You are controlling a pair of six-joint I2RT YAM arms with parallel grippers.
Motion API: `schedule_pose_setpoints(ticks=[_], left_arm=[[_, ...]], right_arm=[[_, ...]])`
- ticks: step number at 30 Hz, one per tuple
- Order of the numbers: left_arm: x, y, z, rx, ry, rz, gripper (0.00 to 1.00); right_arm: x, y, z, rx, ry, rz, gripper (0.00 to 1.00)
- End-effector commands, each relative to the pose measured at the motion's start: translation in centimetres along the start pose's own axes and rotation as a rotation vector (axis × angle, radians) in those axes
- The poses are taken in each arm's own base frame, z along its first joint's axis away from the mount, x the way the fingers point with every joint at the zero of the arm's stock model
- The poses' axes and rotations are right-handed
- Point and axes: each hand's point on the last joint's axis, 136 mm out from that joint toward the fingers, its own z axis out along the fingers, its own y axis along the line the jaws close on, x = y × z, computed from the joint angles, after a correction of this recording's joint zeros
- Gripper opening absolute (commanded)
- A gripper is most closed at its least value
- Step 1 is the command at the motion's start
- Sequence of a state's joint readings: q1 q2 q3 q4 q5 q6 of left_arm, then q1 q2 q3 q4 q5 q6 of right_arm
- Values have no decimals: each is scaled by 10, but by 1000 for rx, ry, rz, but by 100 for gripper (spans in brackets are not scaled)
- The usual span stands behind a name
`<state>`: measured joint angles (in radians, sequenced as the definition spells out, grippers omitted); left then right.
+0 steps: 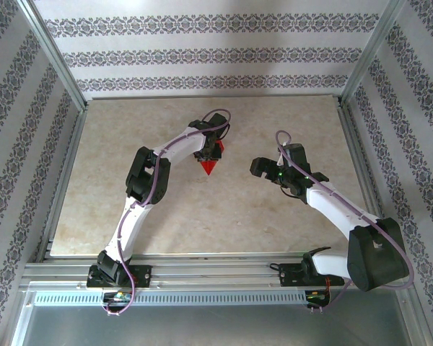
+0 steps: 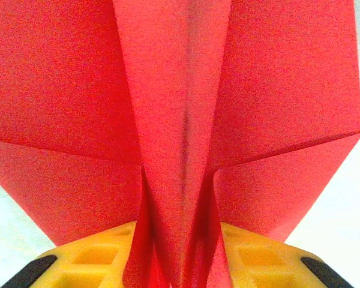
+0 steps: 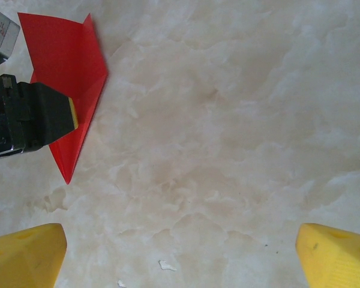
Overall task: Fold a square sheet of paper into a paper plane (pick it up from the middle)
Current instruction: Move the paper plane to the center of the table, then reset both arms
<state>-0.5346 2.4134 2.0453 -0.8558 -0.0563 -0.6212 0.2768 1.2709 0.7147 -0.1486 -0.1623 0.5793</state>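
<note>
The square sheet of paper is now folded into a red pointed paper plane (image 1: pixel 210 166) lying on the table, tip toward the arm bases. My left gripper (image 1: pixel 206 153) reaches down over its wide end. In the left wrist view its yellow fingers (image 2: pixel 96 258) stand apart on either side of the plane's centre fold (image 2: pixel 180 180), whose layers splay loosely between them; the gripper (image 2: pixel 180 264) is open. My right gripper (image 1: pixel 258 167) hovers to the plane's right, wide open (image 3: pixel 180 252) over bare table. From there the plane (image 3: pixel 66 54) shows at upper left, partly behind the left gripper (image 3: pixel 30 117).
The beige marbled table top (image 1: pixel 274 223) is bounded by metal rails and patterned walls. Small white flecks (image 3: pixel 167 264) lie on the surface under the right gripper. There is free room at the front and right of the table.
</note>
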Motion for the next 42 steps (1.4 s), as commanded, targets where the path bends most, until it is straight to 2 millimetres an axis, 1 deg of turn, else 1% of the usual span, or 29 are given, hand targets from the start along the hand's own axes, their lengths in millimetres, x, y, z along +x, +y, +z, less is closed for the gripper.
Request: schedule_pose_setpoints(ticks=[1,3,5,9,12,14,18,20,23,25,26,28,29,31,32,34,35,37,40,42], left_arm=[[16,14,14,-30,63,-29,32],[11,9,8,-9,48,-25,32],[3,5,-5,12,24,-22,32],[-16,-3,-42,66,-48,-29,39],[-22,-5,-63,95,-80,-47,43],[-22,-4,-71,102,-90,-56,47],[-26,3,-91,93,-126,-65,51],[-30,7,-108,93,-166,-64,53],[-39,23,-144,74,-271,-69,60],[-43,45,-171,44,-366,-77,67],[-43,57,-182,29,-406,-83,69],[-40,91,-204,-27,-512,-106,78],[-37,108,-212,-60,-561,-122,83],[-24,145,-224,-122,-668,-144,93],[-18,164,-228,-159,-715,-166,95],[1,205,-229,-224,-795,-205,99],[8,221,-229,-249,-829,-221,100],[30,259,-222,-319,-861,-275,99],[52,296,-211,-396,-891,-288,99],[59,308,-199,-412,-910,-268,99]], right_arm=[[0,-1,1,-8,3,20,98],[-1,0,0,-9,-2,21,98],[-4,2,-3,-15,-13,19,98],[-10,6,-5,-22,-29,16,98],[-11,7,-6,-26,-32,20,98],[-11,7,-6,-27,-31,23,98],[-14,7,-9,-20,-45,22,98],[-21,8,-14,-9,-69,9,98],[-40,9,-29,29,-134,-43,98],[-57,7,-43,79,-205,-99,98],[-64,4,-50,103,-235,-125,98],[-79,-4,-65,179,-322,-182,98],[-85,-10,-71,220,-361,-204,98],[-95,-31,-83,335,-449,-218,98],[-96,-37,-86,367,-476,-242,98],[-94,-56,-86,430,-532,-277,98],[-92,-63,-85,443,-553,-287,98],[-86,-83,-81,476,-588,-282,98],[-76,-114,-72,538,-572,-250,98],[-73,-124,-65,551,-565,-254,98]])
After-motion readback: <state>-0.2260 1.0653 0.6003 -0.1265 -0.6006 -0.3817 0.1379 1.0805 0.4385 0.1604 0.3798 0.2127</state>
